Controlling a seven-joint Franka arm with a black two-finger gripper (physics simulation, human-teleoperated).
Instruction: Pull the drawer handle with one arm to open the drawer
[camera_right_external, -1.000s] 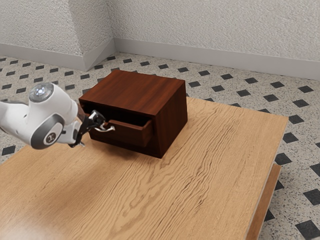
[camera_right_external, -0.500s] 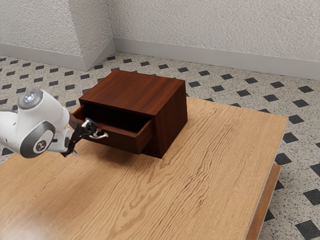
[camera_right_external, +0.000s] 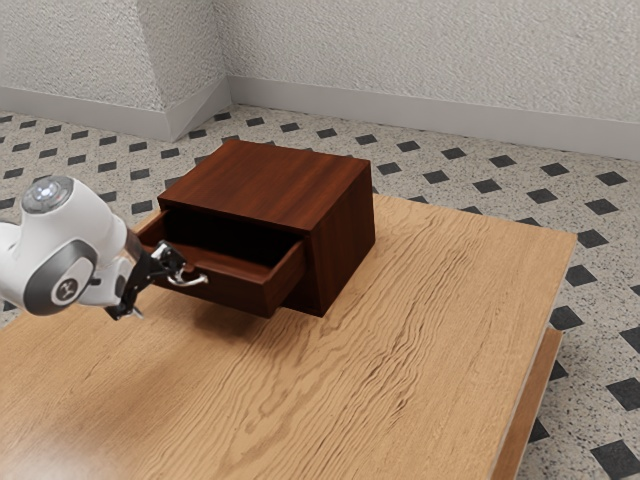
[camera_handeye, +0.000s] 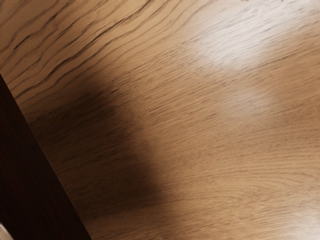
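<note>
one drawer (camera_right_external: 245, 285) stands partly pulled out of the dark wooden cabinet (camera_right_external: 290, 185), toward the exterior view's left. its interior is in deep shade, so its contents cannot be made out. the drawer handle (camera_right_external: 192, 279), a small curved silver bar, sits on the drawer front near its middle.

the black gripper (camera_right_external: 168, 265) is at that handle with its fingers spread apart, one hooked at it and the other well clear. the contact area is small and hard to read in detail. the arm is cut off at the exterior view's left edge, and its rounded white and grey shell hides part of the wrist.

the cabinet is a plain box of glossy reddish-brown wood with sharp edges. it rests on a light table (camera_right_external: 400, 350) with bold wavy grain. the floor (camera_right_external: 500, 170) is speckled tile with black diamonds, and the wall (camera_right_external: 400, 50) is rough white plaster.

in the wrist view, the table (camera_handeye: 200, 125) shows fine grain crossed by a soft shadow (camera_handeye: 110, 140). a dark wood panel (camera_handeye: 25, 190) cuts one corner. whether it belongs to the drawer or the cabinet cannot be told.
</note>
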